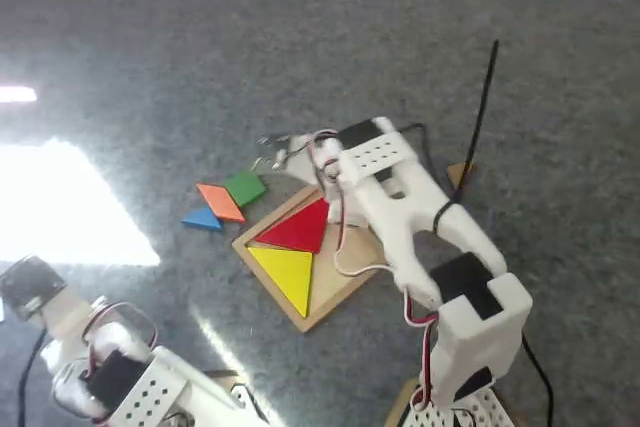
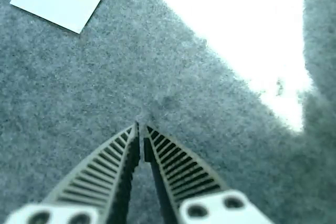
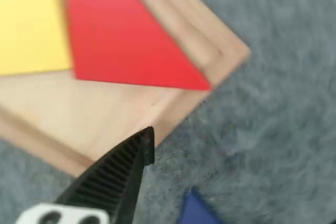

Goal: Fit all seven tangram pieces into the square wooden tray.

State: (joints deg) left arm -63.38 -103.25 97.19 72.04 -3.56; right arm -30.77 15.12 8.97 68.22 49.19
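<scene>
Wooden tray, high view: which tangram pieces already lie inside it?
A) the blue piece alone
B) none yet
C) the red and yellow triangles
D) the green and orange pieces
C: the red triangle and the yellow triangle lie inside the wooden tray, the red one with a tip up on its rim, while the orange piece, the green piece and the blue piece lie outside it, beside one corner.

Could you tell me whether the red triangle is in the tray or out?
Inside: the red triangle lies mostly within the wooden tray, with one tip up on its rim, beside the yellow triangle.
</scene>
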